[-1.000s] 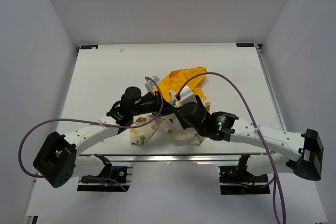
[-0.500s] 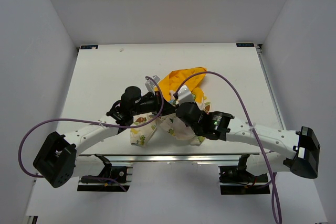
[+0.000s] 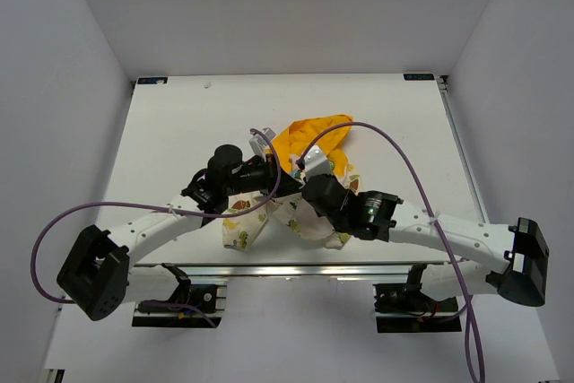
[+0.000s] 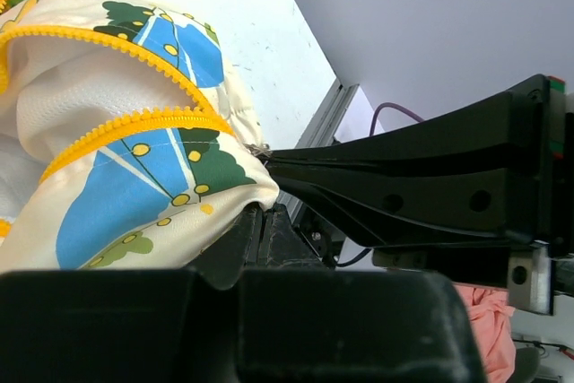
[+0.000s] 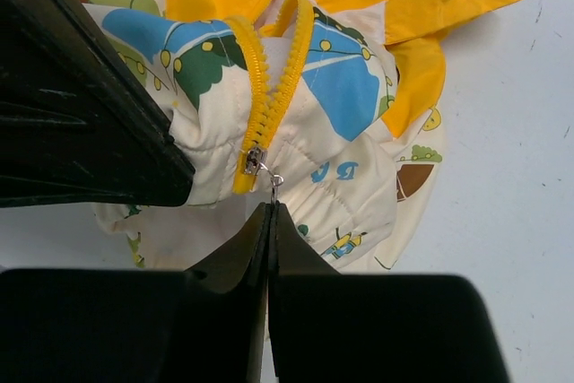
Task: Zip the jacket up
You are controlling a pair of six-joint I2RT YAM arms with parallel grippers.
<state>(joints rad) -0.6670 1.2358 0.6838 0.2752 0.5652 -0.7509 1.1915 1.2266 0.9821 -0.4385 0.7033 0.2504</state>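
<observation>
The jacket (image 3: 309, 136) lies bunched at mid-table, cream with cartoon prints, its yellow hood at the back. In the left wrist view my left gripper (image 4: 257, 213) is shut on the jacket's (image 4: 134, 195) bottom hem beside the yellow zipper teeth (image 4: 126, 123). In the right wrist view my right gripper (image 5: 271, 207) is shut on the small metal pull hanging from the zipper slider (image 5: 254, 161) at the low end of the zipper. The slider sits near the hem of the jacket (image 5: 345, 78). From above, the left gripper (image 3: 273, 175) and right gripper (image 3: 294, 187) meet over the jacket.
The white table (image 3: 179, 123) is boxed in by grey walls at the back and both sides. A metal rail (image 3: 296, 269) runs along its near edge. Purple cables (image 3: 404, 154) loop above both arms. The left gripper's black finger (image 5: 81, 114) fills the left of the right wrist view.
My right gripper has closed from wide open onto the zipper pull, and its arm shifted slightly left toward the jacket. The left gripper has kept its hold on the hem.
</observation>
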